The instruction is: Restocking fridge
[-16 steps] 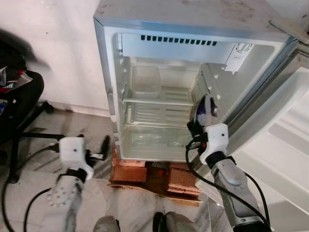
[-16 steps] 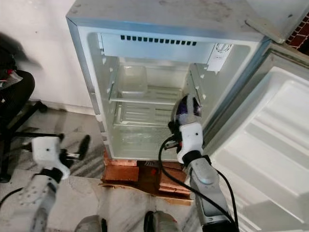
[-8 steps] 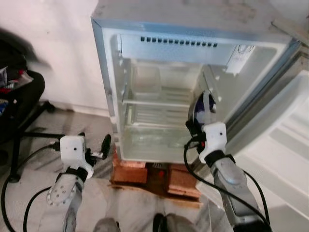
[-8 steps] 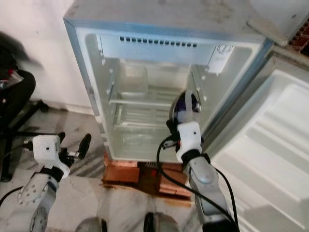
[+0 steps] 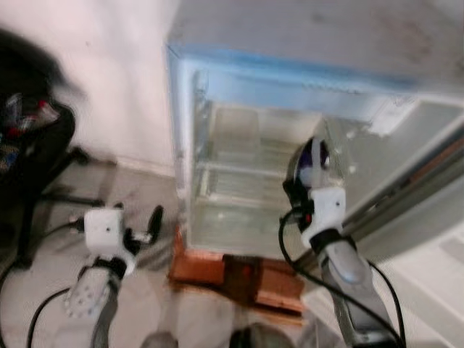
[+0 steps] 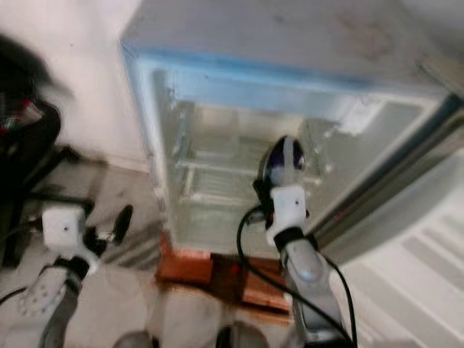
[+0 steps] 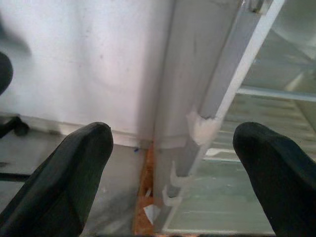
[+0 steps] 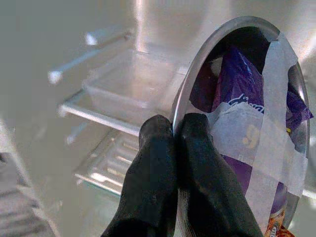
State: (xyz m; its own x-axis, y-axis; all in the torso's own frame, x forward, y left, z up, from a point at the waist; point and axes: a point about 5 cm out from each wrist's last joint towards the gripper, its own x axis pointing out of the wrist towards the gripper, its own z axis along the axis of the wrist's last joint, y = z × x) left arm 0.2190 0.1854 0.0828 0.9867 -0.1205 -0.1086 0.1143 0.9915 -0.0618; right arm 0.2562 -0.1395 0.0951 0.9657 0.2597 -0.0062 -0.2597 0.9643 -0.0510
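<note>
So, my right pincer (image 5: 308, 161) is clamped tight on the rim of a steel bowl (image 8: 247, 123), both fingers (image 8: 163, 168) pressed together on the metal edge with no gap between them. That bowl has purple snack packets (image 8: 237, 84) inside, held in by strips of pale tape (image 8: 252, 143) crossed over the top. I'm holding it tilted on its edge, right at the mouth of the open fridge (image 5: 304, 80), level with the upper shelf. From my head camera the bowl sits around 3 o'clock in the fridge opening, close to the side wall there.

Inside the fridge I can make out a clear shelf (image 5: 239, 168) across the middle and a clear plastic tub (image 8: 123, 84) toward the back, up around 11 o'clock from the bowl. The fridge door (image 6: 406, 239) is swung wide open off at 4 o'clock. Fridge itself stands on a stack of bricks (image 5: 239, 272) on the floor (image 5: 138, 196).

My left pincer (image 5: 148, 230) is spread wide open with nothing in it, hanging low at about 8 o'clock, outside the fridge near its left corner. Its wrist view looks at the fridge's outer edge and the white wall (image 7: 89, 59) beside it.

A dark office chair (image 5: 32, 152) sits off at 9 o'clock. Head views are pretty blurry, so finer detail is lost.
</note>
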